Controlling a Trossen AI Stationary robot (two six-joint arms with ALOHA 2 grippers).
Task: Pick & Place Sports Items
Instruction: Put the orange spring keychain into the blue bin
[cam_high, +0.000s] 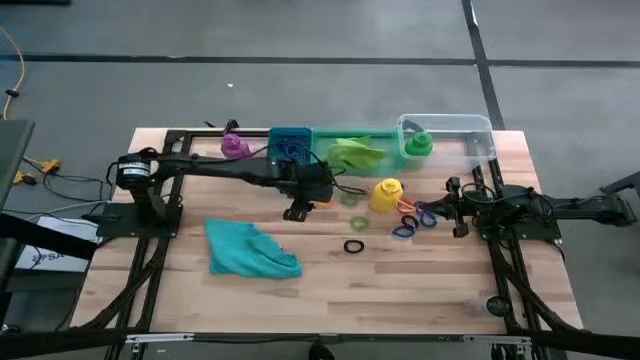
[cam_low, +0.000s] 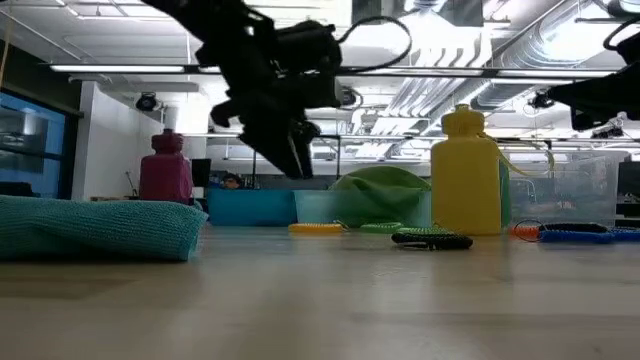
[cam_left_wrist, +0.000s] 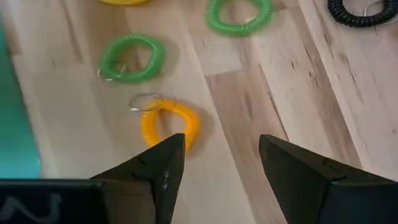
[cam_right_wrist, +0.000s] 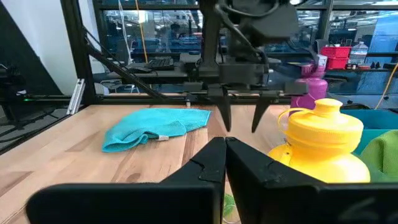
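Note:
My left gripper (cam_high: 297, 211) hangs open above the table, touching nothing, its fingers over a yellow-orange ring (cam_left_wrist: 169, 122) that lies flat on the wood; it also shows in the low view (cam_low: 296, 155). Two green rings (cam_left_wrist: 132, 57) lie just past it. A yellow bottle (cam_high: 387, 194) stands upright to its right. A teal cloth (cam_high: 250, 250) lies crumpled near the table's left. A black ring (cam_high: 354, 246) lies toward the near edge. My right gripper (cam_right_wrist: 225, 154) waits shut and empty at the right (cam_high: 452, 207).
A purple bottle (cam_high: 234, 146) stands by the blue bin (cam_high: 290, 143) at the far edge. A lime-green cloth (cam_high: 356, 152) lies in the green bin. A green bottle (cam_high: 418, 145) stands in the clear bin (cam_high: 470, 130). Blue, purple and orange rings (cam_high: 410, 222) lie beside the yellow bottle.

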